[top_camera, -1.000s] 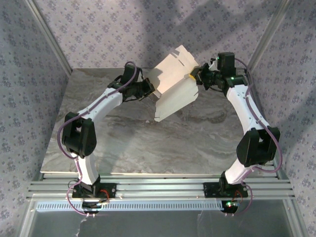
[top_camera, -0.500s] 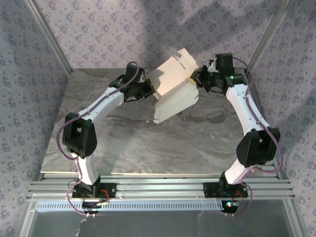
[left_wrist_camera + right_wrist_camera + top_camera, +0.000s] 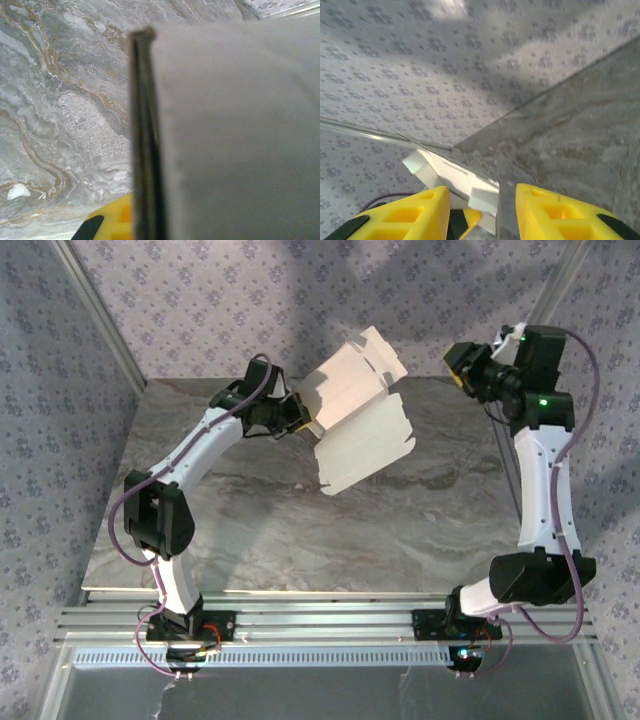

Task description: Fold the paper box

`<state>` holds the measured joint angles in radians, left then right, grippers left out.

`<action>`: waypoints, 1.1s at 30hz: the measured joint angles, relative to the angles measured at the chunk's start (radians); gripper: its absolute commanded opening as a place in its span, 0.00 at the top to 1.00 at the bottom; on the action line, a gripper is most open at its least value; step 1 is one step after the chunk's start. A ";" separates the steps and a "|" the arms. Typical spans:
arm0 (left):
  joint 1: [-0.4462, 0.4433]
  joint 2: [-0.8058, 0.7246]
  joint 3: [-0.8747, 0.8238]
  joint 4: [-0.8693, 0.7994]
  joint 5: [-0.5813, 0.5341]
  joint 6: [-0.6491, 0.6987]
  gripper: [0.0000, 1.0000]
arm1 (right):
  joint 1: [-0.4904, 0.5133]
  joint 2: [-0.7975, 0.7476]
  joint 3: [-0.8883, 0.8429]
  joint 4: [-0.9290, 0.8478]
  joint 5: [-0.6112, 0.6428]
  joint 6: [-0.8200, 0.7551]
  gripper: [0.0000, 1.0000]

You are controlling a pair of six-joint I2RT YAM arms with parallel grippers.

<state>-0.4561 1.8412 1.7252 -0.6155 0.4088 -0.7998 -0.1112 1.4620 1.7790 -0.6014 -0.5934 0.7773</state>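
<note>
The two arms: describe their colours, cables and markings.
The left arm and right arm have white links and black joint housings. A thin purple cable runs along each. The jaws are yellow; a green light glows near the right wrist.

The paper box is a white cardboard blank, partly folded; two creased panels meet at an angle, small tabs notching the upper edge; it sits tilted, upper centre of the top view.
</note>
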 measured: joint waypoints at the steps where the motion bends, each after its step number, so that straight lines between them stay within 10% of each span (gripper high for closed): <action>1: 0.005 0.000 0.000 -0.019 0.016 0.015 1.00 | -0.007 0.015 0.023 0.017 -0.015 0.010 0.67; 11: 0.019 0.000 0.017 -0.136 0.172 0.145 1.00 | 0.026 0.362 0.215 0.068 -0.212 0.009 0.87; 33: 0.024 0.079 0.064 -0.161 0.200 0.182 1.00 | 0.156 0.151 -0.096 0.173 -0.331 0.019 0.85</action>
<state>-0.4320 1.9205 1.7889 -0.7761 0.6090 -0.6178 0.0444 1.6135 1.6833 -0.4286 -0.9245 0.7963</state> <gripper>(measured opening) 0.049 0.155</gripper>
